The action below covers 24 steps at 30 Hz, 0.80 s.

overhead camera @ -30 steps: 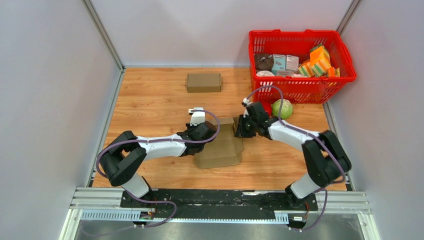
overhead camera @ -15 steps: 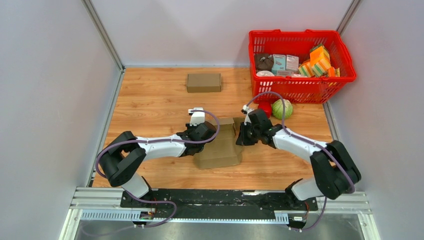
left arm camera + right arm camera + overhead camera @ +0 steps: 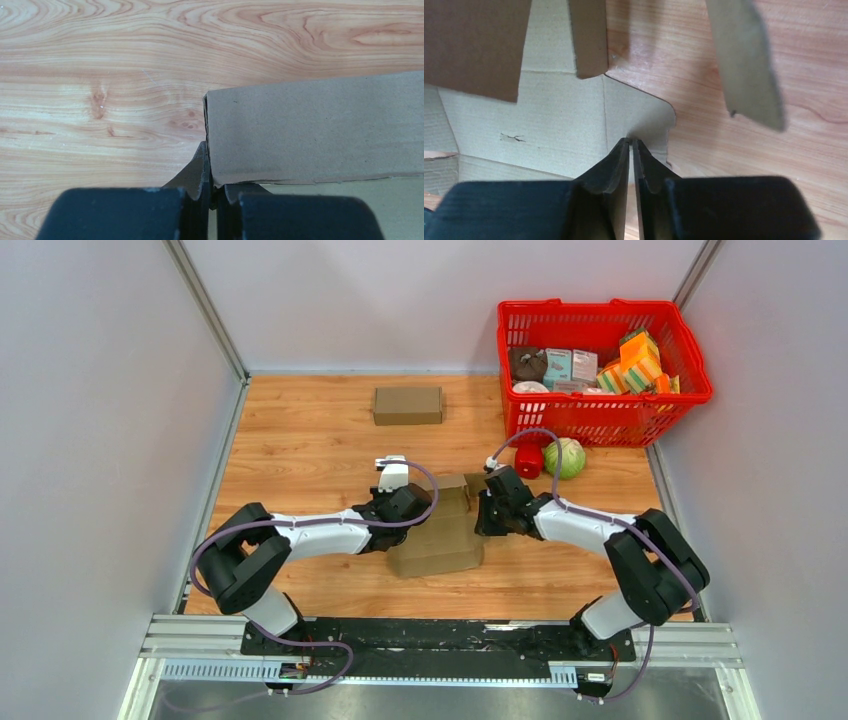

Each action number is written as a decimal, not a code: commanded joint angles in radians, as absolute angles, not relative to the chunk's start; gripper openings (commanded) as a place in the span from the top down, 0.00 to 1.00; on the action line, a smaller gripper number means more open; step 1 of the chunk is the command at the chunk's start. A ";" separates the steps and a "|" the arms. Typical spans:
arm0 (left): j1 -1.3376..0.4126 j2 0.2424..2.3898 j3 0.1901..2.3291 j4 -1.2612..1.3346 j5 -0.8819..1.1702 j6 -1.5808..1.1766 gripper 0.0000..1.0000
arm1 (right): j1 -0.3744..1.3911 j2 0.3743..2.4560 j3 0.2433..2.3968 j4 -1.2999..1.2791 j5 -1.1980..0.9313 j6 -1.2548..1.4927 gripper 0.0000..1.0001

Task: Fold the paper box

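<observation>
— Across most of the top view, what takes the most room?
— That's the wooden table. At its upper right stands a red basket full of packets (too small to name).
— Where's the paper box?
— Centre of the frame, between the two arms. The paper box lies mostly flat on the table, with flaps standing up at its upper end.
— Anything else?
— A closed carton sits upper left of centre, well apart from it. Just below the basket there's a green cabbage, with a red round thing just beside it on the left.
— And the grippers?
— The left gripper, seen from its wrist, is clamped on the corner of a raised cardboard panel of the paper box. The right gripper hovers over a flat flap with only a thin slit between its jaws. Whether it pinches any cardboard, I cannot tell.
</observation>
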State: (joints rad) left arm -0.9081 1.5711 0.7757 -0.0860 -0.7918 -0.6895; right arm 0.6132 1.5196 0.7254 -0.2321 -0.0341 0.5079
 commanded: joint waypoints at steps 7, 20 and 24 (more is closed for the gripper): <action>-0.916 1.551 0.756 -0.133 -0.744 -0.670 1.00 | 0.589 1.226 0.698 -0.331 0.087 0.528 0.50; -0.916 1.549 0.755 -0.123 -0.741 -0.664 1.00 | 0.494 1.380 0.810 -0.224 0.025 0.330 0.54; -0.916 1.545 0.756 -0.121 -0.744 -0.658 1.00 | 0.529 1.416 0.830 -0.193 0.058 0.307 0.77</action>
State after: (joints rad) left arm -0.9100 1.5646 0.7723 -0.0849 -0.7830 -0.6838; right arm 0.4984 1.3979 0.7765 -0.2722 0.0269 0.3611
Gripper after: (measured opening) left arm 0.033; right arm 0.330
